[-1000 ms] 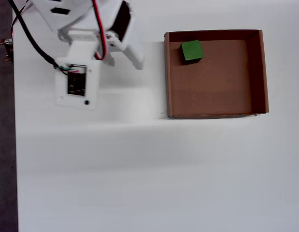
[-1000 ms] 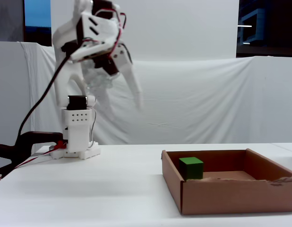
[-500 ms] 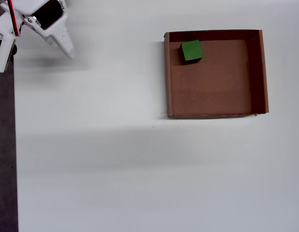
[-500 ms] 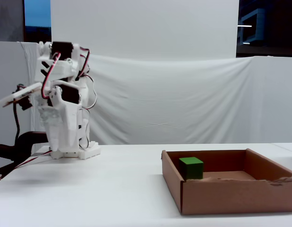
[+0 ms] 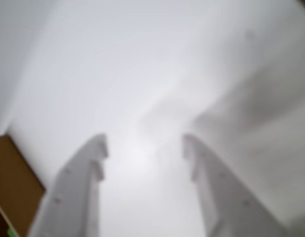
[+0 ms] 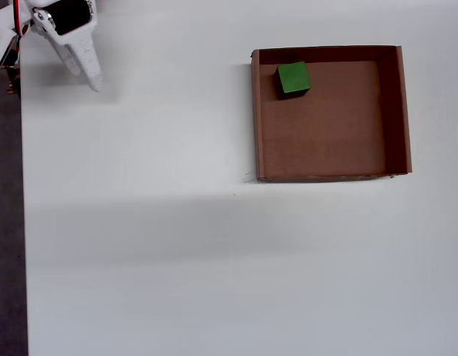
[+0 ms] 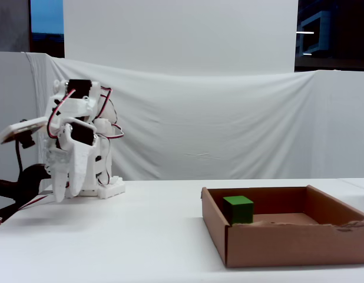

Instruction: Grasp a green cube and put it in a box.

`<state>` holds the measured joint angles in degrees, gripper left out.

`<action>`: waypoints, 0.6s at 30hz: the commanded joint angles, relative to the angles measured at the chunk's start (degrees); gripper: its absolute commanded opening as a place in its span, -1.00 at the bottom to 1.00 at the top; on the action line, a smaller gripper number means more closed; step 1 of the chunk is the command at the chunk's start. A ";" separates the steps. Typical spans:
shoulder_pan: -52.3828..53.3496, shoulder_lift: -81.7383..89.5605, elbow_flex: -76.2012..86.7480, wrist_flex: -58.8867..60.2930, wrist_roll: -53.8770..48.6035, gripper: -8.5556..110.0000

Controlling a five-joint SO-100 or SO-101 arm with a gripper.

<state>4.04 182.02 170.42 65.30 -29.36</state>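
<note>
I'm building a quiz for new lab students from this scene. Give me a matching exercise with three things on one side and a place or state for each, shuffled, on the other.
Things:
1. green cube
2. box
3. pincer

Places or states:
A. open and empty, folded back near the arm's base at the table's left edge in the overhead view
B. resting on the brown floor, in the top left corner in the overhead view
C. standing on the white table, right of the arm in the fixed view

Pairs: 1-B, 2-C, 3-A

Bright, even lighting; wrist view badly out of focus, overhead sharp with soft shadow band across table [image 6: 214, 297].
</note>
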 commanded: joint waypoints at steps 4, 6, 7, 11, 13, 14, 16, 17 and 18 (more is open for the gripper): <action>-0.18 0.35 -0.26 1.49 -0.35 -0.51; 0.09 0.35 -0.26 2.20 -0.35 -0.51; 0.44 0.35 -0.26 2.20 -0.09 -0.51; 1.85 0.35 -0.18 2.20 0.09 -0.51; 2.29 0.35 -0.18 2.20 0.09 -0.51; 2.46 0.35 -0.18 2.20 0.09 -0.51; 2.72 0.35 -0.18 2.20 0.09 -0.51; 2.81 0.35 -0.18 2.20 0.09 -0.51; 2.81 0.35 -0.18 2.20 0.09 -0.51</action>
<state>6.50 182.02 170.60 67.15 -29.36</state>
